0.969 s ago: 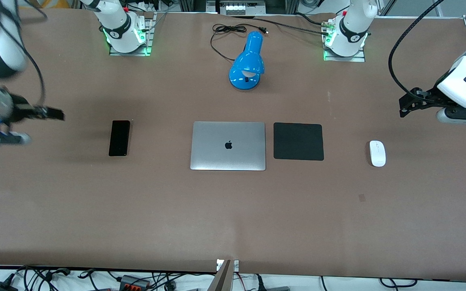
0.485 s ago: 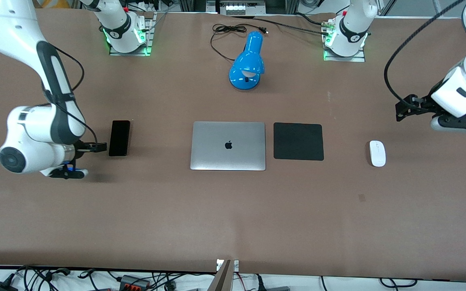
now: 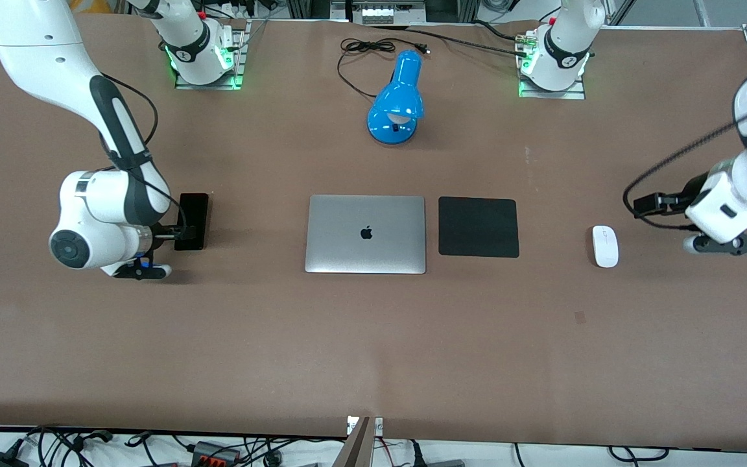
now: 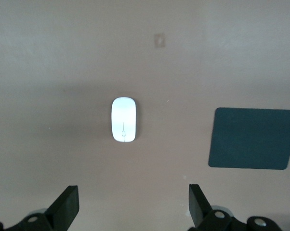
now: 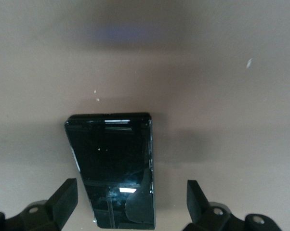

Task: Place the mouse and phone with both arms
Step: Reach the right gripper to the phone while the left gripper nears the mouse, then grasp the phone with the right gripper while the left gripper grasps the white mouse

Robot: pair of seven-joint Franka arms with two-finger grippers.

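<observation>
The black phone (image 3: 194,217) lies flat toward the right arm's end of the table. My right gripper (image 3: 179,231) is low at its edge, open and empty. In the right wrist view the phone (image 5: 113,163) lies between the spread fingers (image 5: 63,197). The white mouse (image 3: 605,246) lies toward the left arm's end of the table. My left gripper (image 3: 647,204) hovers beside it, farther toward that end, open and empty. In the left wrist view the mouse (image 4: 123,120) lies ahead of the open gripper (image 4: 130,207), apart from it.
A closed silver laptop (image 3: 366,233) lies mid-table with a square black mouse pad (image 3: 478,227) beside it, between laptop and mouse. The pad also shows in the left wrist view (image 4: 253,138). A blue desk lamp (image 3: 397,100) with its cord (image 3: 360,48) lies near the arm bases.
The right arm has swung in and down, bringing its gripper to the phone's edge. The left arm has come down and toward the mouse. The phone and the mouse have not moved.
</observation>
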